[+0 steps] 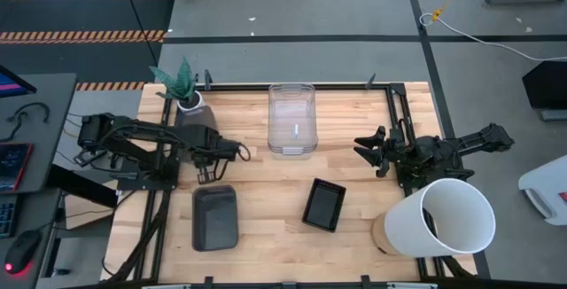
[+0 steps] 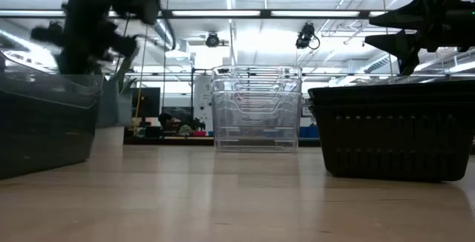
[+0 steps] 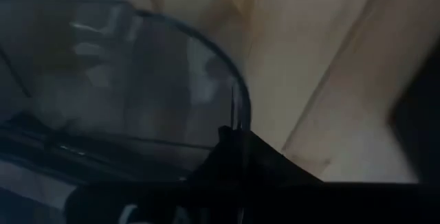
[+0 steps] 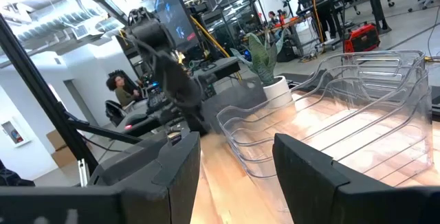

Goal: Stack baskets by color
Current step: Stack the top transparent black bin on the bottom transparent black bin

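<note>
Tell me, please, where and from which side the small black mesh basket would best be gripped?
Probably from above, on one rim wall. The black mesh basket sits upright and open-topped on the table, turned slightly askew, apart from the grey basket. Its thin upright wall suits one finger inside, one outside. The right gripper, jaws open, is the nearer one.

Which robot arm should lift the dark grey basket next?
The left one, probably. Its hand is already close to the rim of the grey basket. The right hand is open and waits far off by the white bucket.
</note>
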